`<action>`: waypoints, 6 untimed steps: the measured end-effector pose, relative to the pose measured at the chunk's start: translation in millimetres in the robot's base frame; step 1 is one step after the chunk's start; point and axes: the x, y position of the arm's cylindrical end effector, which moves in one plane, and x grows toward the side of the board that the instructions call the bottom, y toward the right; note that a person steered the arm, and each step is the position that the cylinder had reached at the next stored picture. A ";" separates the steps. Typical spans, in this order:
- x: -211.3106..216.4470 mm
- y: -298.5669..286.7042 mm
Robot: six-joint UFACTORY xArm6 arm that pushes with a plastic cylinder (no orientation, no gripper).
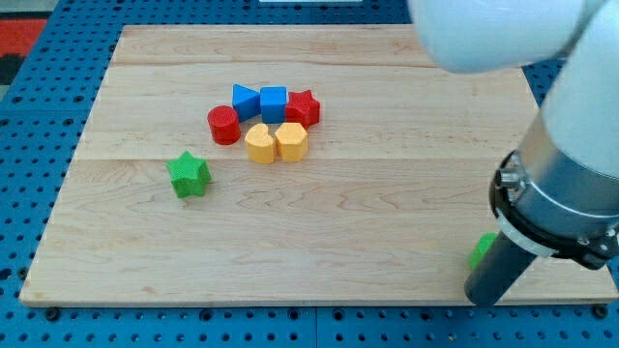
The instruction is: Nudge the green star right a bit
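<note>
The green star (189,175) lies on the wooden board (319,232), left of the middle and apart from the other blocks. My tip (482,298) rests near the board's bottom right edge, far to the right of the star and lower in the view. The white and grey arm above it fills the view's right side. Another green block (482,249) shows just beside the rod, partly hidden by it, so its shape is unclear.
A cluster sits up and right of the star: a red cylinder (223,125), a blue triangle (245,101), a blue cube (274,102), a red star (303,108), a yellow heart (258,143) and a yellow hexagon (291,141).
</note>
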 end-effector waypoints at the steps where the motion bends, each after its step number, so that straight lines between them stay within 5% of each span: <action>1: -20.7 29.9; 2: -24.4 -22.4; 3: -88.7 -111.5; 4: -53.6 -210.2; 5: -103.9 -320.9; 6: -142.8 -337.2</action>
